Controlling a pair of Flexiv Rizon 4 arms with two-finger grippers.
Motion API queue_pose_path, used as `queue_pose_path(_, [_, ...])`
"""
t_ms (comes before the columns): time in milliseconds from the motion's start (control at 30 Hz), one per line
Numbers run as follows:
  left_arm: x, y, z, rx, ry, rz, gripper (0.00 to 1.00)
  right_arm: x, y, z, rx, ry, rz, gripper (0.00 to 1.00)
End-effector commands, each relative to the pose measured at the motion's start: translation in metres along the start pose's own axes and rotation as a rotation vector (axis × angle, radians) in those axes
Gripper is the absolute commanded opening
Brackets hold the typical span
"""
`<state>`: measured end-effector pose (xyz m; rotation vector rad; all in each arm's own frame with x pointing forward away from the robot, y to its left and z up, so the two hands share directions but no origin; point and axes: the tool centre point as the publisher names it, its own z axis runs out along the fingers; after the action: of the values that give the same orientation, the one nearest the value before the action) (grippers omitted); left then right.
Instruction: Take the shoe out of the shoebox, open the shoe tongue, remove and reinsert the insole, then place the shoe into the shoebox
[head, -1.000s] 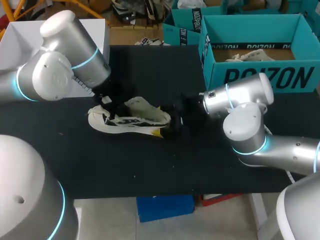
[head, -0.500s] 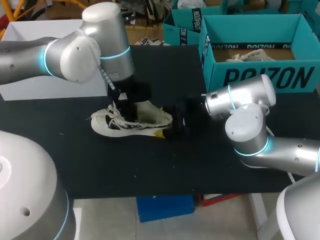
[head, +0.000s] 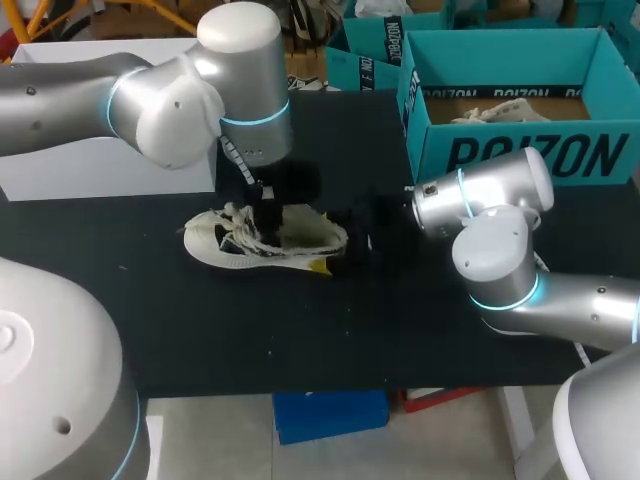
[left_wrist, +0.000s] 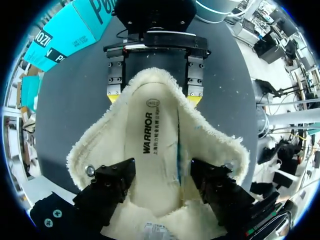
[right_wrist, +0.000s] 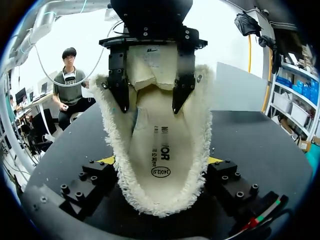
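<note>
Shoe (head: 262, 240) is seen resting on its sole on the bench (head: 300, 340), left of the frame's centre and well apart from the shoebox (head: 520, 150) at the upper right. Its heel is pinched from both sides by the right pincer (right_wrist: 161, 161). The left pincer (left_wrist: 161, 172) is held spread inside the fleecy opening, over the insole (left_wrist: 150, 140).

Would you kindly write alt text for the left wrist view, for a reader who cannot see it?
Looking down into a fleece-lined shoe with its insole lying in place. The left tool hangs over the opening, while the right tool clamps the heel from both sides on the black table.
</note>
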<state>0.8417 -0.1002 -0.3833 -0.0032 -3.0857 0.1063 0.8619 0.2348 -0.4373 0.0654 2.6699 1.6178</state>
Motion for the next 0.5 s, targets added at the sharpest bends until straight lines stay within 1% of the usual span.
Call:
queue_pose_path(33, [0.008, 0.01, -0.003, 0.005, -0.03, -0.008, 0.0, -0.003, -0.004, 0.002, -0.001, 0.001, 0.002, 0.0])
queue_pose_path(67, [0.008, 0.011, -0.001, 0.004, -0.026, -0.009, 0.0, -0.003, -0.004, 0.002, -0.001, 0.001, 0.002, 0.0])
queue_pose_path(100, [0.008, 0.011, 0.0, 0.002, -0.023, -0.009, 0.05, -0.003, -0.004, 0.002, -0.001, 0.001, 0.002, 0.0])
queue_pose_path(133, [0.008, 0.012, 0.0, 0.001, -0.022, -0.009, 0.02, -0.003, -0.004, 0.002, -0.001, 0.001, 0.002, 0.0])
queue_pose_path(267, [0.007, 0.011, -0.006, 0.015, -0.036, 0.006, 0.0, -0.003, -0.004, 0.002, -0.001, 0.001, 0.002, 0.0])
queue_pose_path(433, [0.008, -0.002, -0.011, 0.003, -0.081, 0.066, 0.08, -0.003, -0.004, 0.002, -0.001, 0.001, 0.002, 0.0])
queue_pose_path(500, [0.008, -0.007, -0.013, 0.005, -0.074, 0.086, 0.09, -0.003, -0.004, 0.002, -0.001, 0.001, 0.002, 0.0])
